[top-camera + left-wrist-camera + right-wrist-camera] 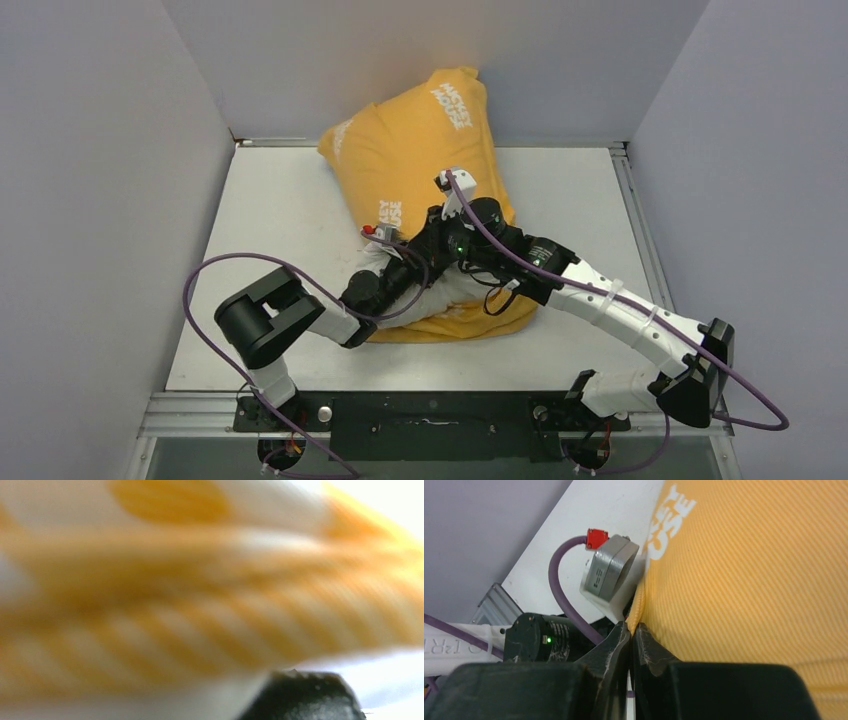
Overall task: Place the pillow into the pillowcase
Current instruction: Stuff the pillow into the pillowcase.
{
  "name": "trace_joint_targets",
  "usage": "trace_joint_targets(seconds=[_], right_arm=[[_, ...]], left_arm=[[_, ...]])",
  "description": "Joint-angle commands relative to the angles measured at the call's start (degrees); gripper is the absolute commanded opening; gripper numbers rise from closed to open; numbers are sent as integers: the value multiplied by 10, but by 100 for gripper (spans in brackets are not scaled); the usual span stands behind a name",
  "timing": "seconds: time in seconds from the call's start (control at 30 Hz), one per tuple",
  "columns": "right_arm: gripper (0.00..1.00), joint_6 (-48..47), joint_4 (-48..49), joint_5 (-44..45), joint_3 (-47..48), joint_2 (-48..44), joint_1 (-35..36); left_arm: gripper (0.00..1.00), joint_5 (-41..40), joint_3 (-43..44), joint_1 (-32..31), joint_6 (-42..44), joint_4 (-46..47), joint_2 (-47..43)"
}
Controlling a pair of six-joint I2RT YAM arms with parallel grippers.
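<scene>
1. Lowest in the top view, the left arm (270,325) bends in from the lower left and the right arm (620,310) from the lower right. Both reach to the middle of the counter (270,220) and meet at the near end of the bundle.
2. The pillow (452,288) shows just below the centre of the frame. It is a plump, off-white, crinkly bulge poking out of the case's near end, partly hidden under the two wrists.
3. The left jaws are closed at that opening. The left wrist view is filled with blurred orange-and-white striped cloth, with one dark finger (300,695) at the bottom edge. I cannot tell whether any fabric is caught between the jaws.
4. The right jaws are pressed tight on the pillowcase's hem, which rises from between their tips in the right wrist view. Just beyond them sit the left wrist's silver camera block (609,572) and its purple cable (561,565).
5. The pillowcase (420,170) lies orange-yellow face up in the centre of the counter, finely striped, stuffed and rounded, with white lettering in three places. Its long axis runs up the frame, with the open end toward the arms and the closed end away.
6. Farthest off, its upper corner stands at the top centre against the back wall (400,50).
</scene>
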Motion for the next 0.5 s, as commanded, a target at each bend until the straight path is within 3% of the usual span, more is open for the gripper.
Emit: trace_joint_targets(seconds=[0.0,0.1,0.13,0.2,0.27,0.33,0.47], right_arm=[[5,38,75,-104,4,-104,77],[7,0,18,-48,-8,-90,76],[17,-13,-1,-25,-9,-86,76],[56,-28,-36,23,-18,-90,77],[83,-31,-46,78,-51,-114,77],[94,-24,-55,122,-88,-145,75],[95,-26,-50,135,-160,-172,68]], left_arm=[[0,0,66,60,-40,-27,7],[0,-18,69,60,-31,-77,-11],[0,-23,70,59,-29,-92,-18],[0,-31,73,60,-24,-125,-31],[0,-31,81,61,-8,-155,-41],[0,-34,89,60,2,-174,-47],[0,-28,117,61,20,-199,-40]])
